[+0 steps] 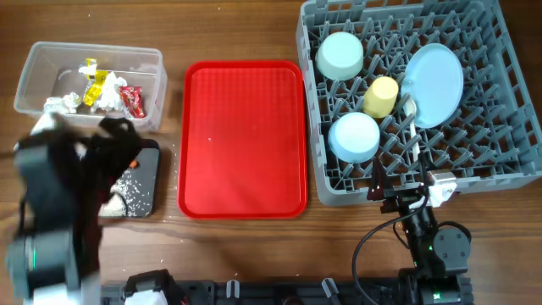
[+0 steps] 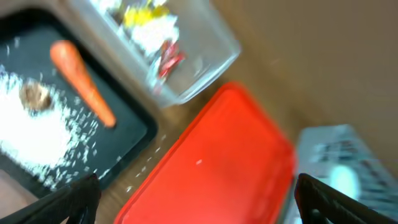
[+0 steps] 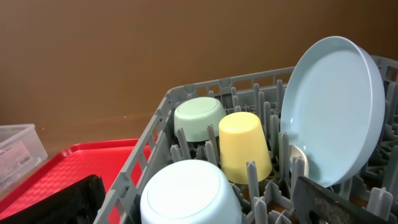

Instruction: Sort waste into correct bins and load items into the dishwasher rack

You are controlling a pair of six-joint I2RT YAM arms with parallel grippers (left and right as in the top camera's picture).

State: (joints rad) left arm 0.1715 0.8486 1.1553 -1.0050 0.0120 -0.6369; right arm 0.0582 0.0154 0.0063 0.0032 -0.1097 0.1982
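The grey dishwasher rack [image 1: 500, 161] holds the pale-blue plate [image 1: 434, 85], pale-blue bowl [image 1: 353, 137], mint-green bowl [image 1: 340, 55], yellow cup [image 1: 381, 96] and white spoon [image 1: 410, 108]. The clear tub [image 1: 34, 72] holds red and yellow wrappers [image 1: 131, 100] and tissue [image 1: 63, 103]. The black tray [image 2: 134, 134] holds the carrot [image 2: 81, 81], rice [image 2: 31, 137] and a brown lump [image 2: 34, 94]. My left gripper [image 2: 196, 202] is open and empty above the black tray, blurred in motion. My right gripper [image 3: 199, 199] is open and empty at the rack's front edge.
The red serving tray [image 1: 244, 140] lies bare between the bins and the rack. A few rice grains lie on the wood between it and the black tray. Cables and arm bases sit along the front table edge [image 1: 373, 246].
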